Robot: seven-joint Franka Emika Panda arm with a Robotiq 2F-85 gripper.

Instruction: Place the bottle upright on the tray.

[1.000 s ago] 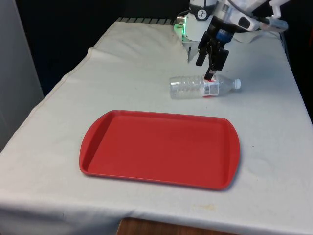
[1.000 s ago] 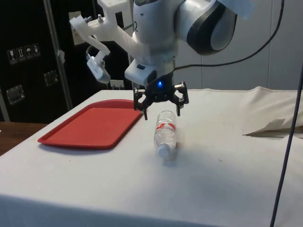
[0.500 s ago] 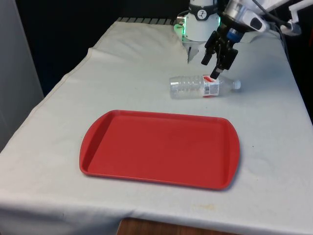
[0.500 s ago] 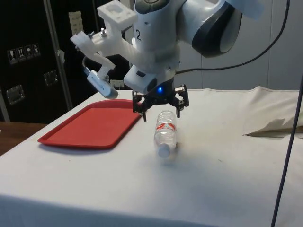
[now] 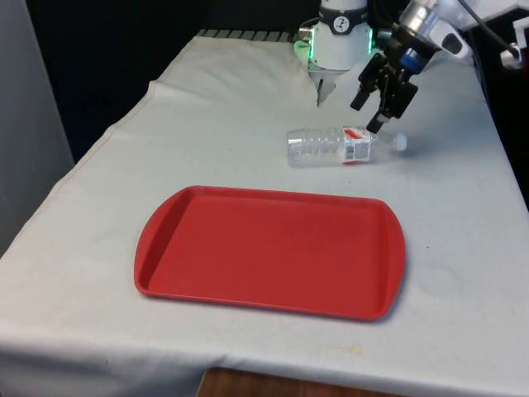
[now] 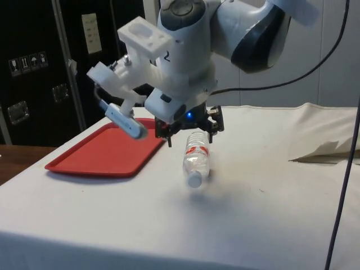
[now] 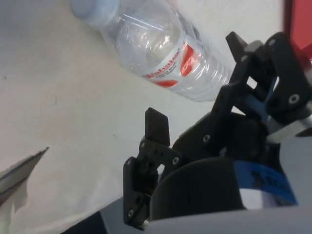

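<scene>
Bottle (image 5: pixel 343 145) lying flat; wrist view shows end effector (image 7: pixel 195 83) fingers spread.

My arm (image 6: pixel 225 34) was white, dark-grey joint band, black cable trailing; gripper (image 5: pixel 385 93) black, screws in finger links.

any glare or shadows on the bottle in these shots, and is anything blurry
Front view: even light, faint shadow under the lying bottle, tray sharp. Side view: soft shadow on the cloth beside the bottle. Wrist view: white highlights streak the clear bottle; the open gripper looks soft up close.
</scene>
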